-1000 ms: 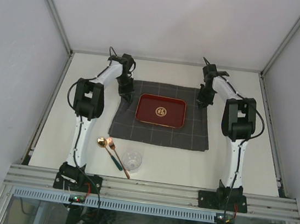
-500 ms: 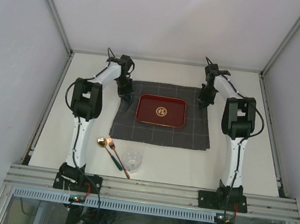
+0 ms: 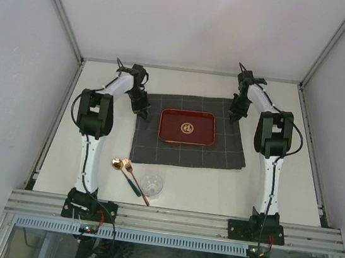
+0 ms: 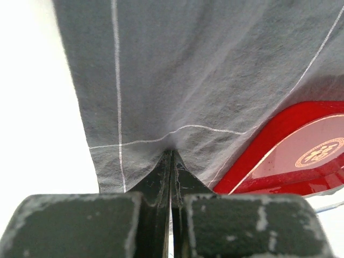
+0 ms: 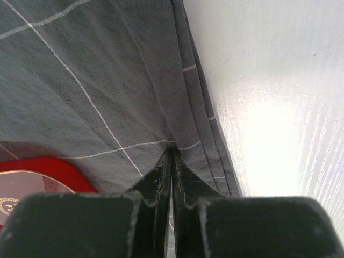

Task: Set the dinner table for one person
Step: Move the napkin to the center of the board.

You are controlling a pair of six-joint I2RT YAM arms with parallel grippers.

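Note:
A dark grey checked cloth (image 3: 186, 147) lies on the off-white dinner table (image 3: 266, 192) with a red tray (image 3: 188, 126) on it. My left gripper (image 3: 141, 107) is shut on the cloth's far left corner (image 4: 171, 145). My right gripper (image 3: 235, 114) is shut on the far right corner (image 5: 173, 144), where the cloth's edge is folded over. In the left wrist view the tray (image 4: 290, 150) sits just right of the fingers. A gold spoon (image 3: 120, 168), a copper fork (image 3: 136, 180) and a clear glass (image 3: 152, 185) lie near the front left.
An aluminium rail (image 3: 173, 217) runs along the near edge, with both arm bases on it. White walls enclose the table at the left, right and back. Bare tabletop shows behind the cloth (image 3: 191, 84) and to its right (image 5: 279, 107).
Both grippers have moved the cloth only slightly, and the tray has ridden along with it. The cloth's far edge lies slightly wider now. The spoon, fork and glass have not moved.

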